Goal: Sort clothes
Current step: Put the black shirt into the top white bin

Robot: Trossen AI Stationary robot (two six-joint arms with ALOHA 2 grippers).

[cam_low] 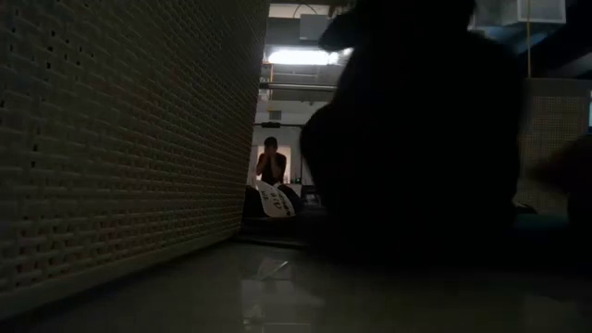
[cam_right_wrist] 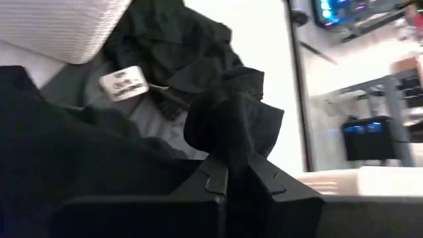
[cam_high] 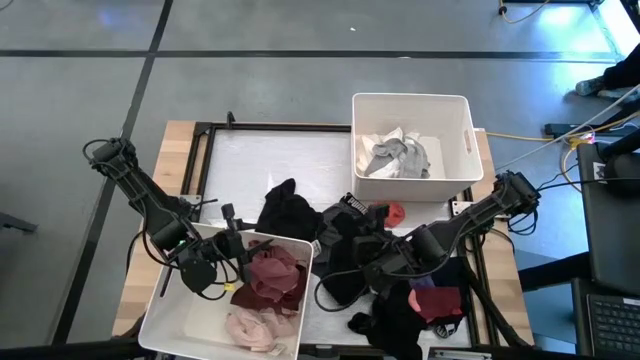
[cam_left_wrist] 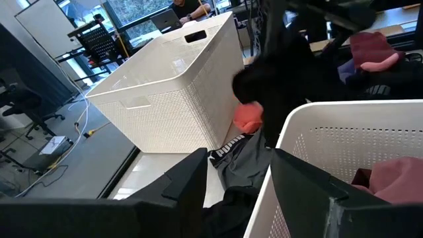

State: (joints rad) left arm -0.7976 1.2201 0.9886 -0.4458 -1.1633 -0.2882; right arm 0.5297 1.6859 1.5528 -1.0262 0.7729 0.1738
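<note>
your right gripper [cam_right_wrist: 228, 173] is pinched on a black garment [cam_right_wrist: 228, 119] over the dark clothes pile [cam_high: 395, 265], just in front of the far white bin [cam_high: 462, 120] holding grey and white pieces [cam_high: 395, 155]. your left gripper [cam_left_wrist: 238, 175] hangs with fingers apart, holding nothing, at the near bin [cam_high: 170, 310] with maroon and pink clothes [cam_high: 268, 295].

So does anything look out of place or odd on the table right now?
Mostly the near bin: it sits skewed, one corner past the table edge, while the far bin sits square. Otherwise the black clothes just lie heaped; the right gripper pinches one.
</note>
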